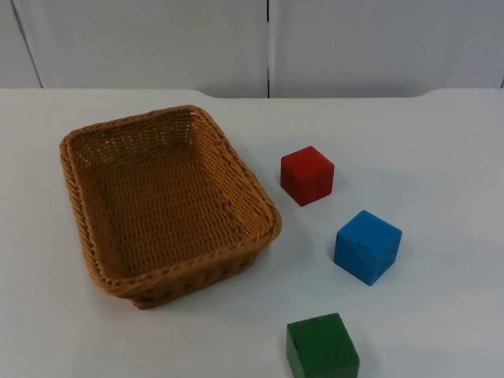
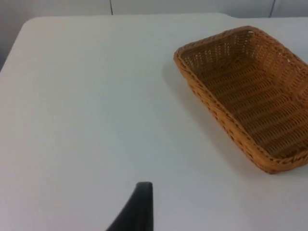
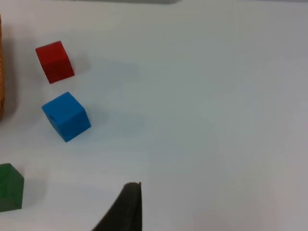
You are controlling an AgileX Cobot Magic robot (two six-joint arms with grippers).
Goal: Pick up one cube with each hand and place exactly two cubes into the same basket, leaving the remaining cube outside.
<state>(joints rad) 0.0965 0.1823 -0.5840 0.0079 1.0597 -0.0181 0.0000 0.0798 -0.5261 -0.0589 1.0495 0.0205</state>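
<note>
Cubes, namely the red wooden cube [image 1: 307, 175], blue wooden cube [image 1: 367, 246] and green wooden cube [image 1: 322, 346], are all sitting outside beside the empty woven wicker basket [image 1: 94, 260], nothing's getting picked yet, both grippers are empty, can't tell if either gripper's open or closed.

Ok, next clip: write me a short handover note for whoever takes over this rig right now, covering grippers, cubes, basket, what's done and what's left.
Left gripper: waits above bare table to the side of the wicker basket, one fingertip in its wrist view, holding nothing seen.
Right gripper: waits over the table beside the cubes, one fingertip in its wrist view, nothing held.
Basket: nothing in it.
Red cube, blue cube and green cube sit on the table in a row beside the basket, apart from each other; red lies closest to it.
Done: nothing yet.
Left: each gripper picks one cube, both go into the basket, the third stays out.
</note>
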